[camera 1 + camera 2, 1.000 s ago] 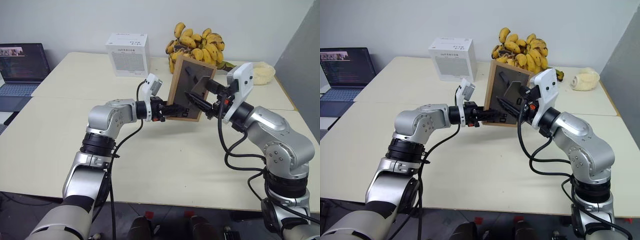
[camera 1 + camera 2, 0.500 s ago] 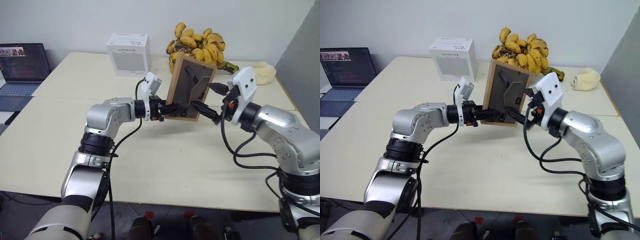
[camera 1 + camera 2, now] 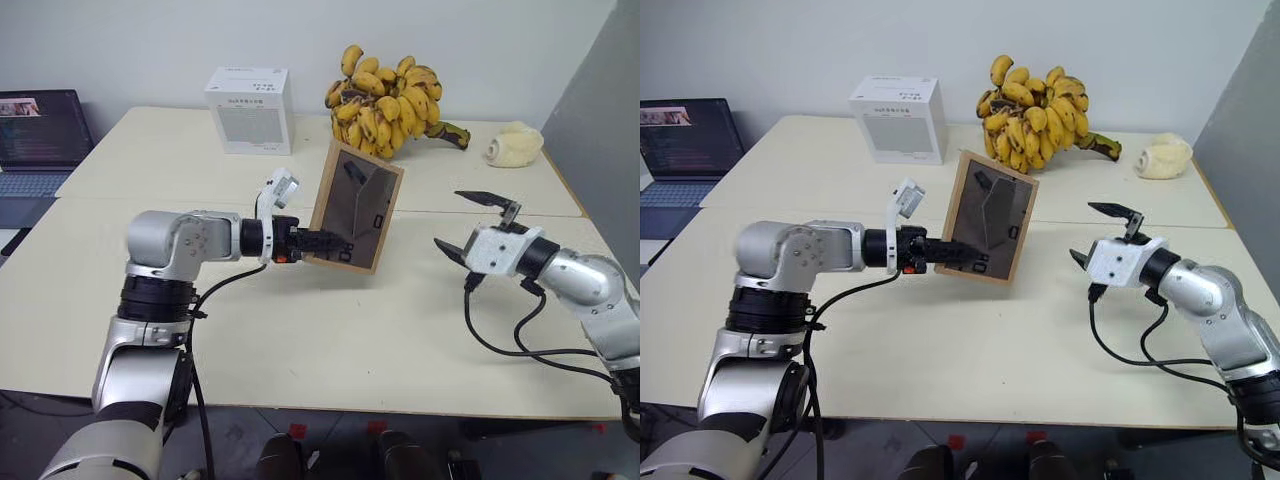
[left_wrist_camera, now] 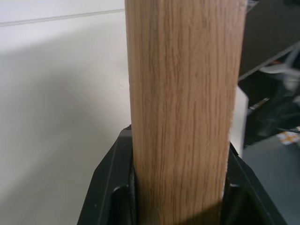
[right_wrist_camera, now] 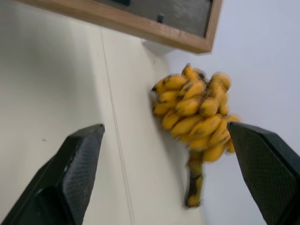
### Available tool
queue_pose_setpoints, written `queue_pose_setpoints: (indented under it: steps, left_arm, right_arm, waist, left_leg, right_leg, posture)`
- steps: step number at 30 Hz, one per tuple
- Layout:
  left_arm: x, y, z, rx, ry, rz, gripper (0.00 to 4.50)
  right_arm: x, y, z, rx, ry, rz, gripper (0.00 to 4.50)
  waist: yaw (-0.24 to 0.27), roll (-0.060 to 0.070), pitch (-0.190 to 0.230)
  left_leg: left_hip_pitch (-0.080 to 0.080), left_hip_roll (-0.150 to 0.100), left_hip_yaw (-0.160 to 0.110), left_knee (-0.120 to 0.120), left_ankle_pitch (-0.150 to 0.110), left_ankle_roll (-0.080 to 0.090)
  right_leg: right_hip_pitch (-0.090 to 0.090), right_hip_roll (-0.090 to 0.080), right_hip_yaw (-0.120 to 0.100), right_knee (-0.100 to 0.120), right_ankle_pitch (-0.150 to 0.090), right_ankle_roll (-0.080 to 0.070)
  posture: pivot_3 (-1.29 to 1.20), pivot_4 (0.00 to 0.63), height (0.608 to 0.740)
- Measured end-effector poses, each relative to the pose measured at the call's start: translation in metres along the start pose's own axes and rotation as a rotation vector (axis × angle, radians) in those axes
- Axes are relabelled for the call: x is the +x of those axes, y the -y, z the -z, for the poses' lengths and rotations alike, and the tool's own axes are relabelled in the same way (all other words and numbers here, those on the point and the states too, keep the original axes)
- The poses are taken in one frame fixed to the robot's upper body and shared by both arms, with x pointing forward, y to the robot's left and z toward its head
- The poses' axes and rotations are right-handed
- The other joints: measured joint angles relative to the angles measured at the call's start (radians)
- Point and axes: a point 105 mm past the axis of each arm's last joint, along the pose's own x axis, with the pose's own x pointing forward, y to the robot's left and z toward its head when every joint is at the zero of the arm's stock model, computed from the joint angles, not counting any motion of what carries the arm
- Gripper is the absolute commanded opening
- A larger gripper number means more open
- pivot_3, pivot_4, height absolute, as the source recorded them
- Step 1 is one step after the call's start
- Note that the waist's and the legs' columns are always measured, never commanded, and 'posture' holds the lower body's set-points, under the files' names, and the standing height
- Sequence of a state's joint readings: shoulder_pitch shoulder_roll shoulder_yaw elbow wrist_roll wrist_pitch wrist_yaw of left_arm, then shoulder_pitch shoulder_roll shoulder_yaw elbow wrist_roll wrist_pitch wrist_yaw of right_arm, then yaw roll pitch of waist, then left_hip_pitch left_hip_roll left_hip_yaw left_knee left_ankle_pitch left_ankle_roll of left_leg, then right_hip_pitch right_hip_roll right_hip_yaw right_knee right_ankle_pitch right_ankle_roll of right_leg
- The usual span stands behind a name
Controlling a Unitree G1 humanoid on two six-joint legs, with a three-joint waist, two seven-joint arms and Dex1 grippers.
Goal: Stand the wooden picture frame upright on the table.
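The frame (image 3: 356, 207) was held by its left edge in the left pincer (image 3: 318, 242), long axis upright and tilted over the tabletop (image 3: 330, 330), while the right pincer (image 3: 468, 224) was spread wide, well apart at its right.

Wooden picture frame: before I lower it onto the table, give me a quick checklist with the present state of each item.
1. Left gripper clamped on the wooden picture frame: ok, jaws shut on its edge.
2. Right gripper out of the way: ok, jaws wide open, apart from the frame, off to its right.
3. Prop leg swung out from the grey backing: cannot tell how far it is opened.
4. Frame upright: not ok, it leans and is held above the table.
5. Landing spot under the frame: ok, bare tabletop; the bananas and white box sit farther back.
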State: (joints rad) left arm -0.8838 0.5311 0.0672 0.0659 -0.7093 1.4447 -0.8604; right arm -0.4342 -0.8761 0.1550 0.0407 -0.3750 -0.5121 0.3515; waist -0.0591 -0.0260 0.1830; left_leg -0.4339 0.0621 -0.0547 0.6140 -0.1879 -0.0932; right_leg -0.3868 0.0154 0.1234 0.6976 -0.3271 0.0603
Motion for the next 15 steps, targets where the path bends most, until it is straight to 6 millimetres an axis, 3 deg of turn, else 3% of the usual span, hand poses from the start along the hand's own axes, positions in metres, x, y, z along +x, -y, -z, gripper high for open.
queue_pose_setpoints:
  steps: [5, 15]
  left_arm:
    - [-0.012, 0.012, 0.007, -0.092, -0.032, 0.028, 1.29]
    - [-0.022, 0.020, 0.003, -0.126, -0.023, 0.042, 1.29]
  right_arm:
    - [0.015, 0.002, -0.017, -0.276, 0.176, 0.165, 4.40]
    - [0.049, -0.006, -0.023, -0.397, 0.293, 0.322, 4.40]
  waist:
    - [-0.002, 0.000, 0.000]
    - [0.002, -0.001, 0.001]
  left_leg:
    - [0.002, 0.000, -0.001, 0.001, 0.002, -0.003]
    - [0.002, -0.001, -0.003, 0.009, 0.003, -0.005]
  right_leg:
    - [0.000, 0.000, 0.000, 0.004, 0.000, 0.000]
    - [0.000, -0.001, 0.000, 0.014, 0.000, -0.001]
  posture:
    - [0.00, 0.150, 0.740]
    - [0.00, 0.150, 0.740]
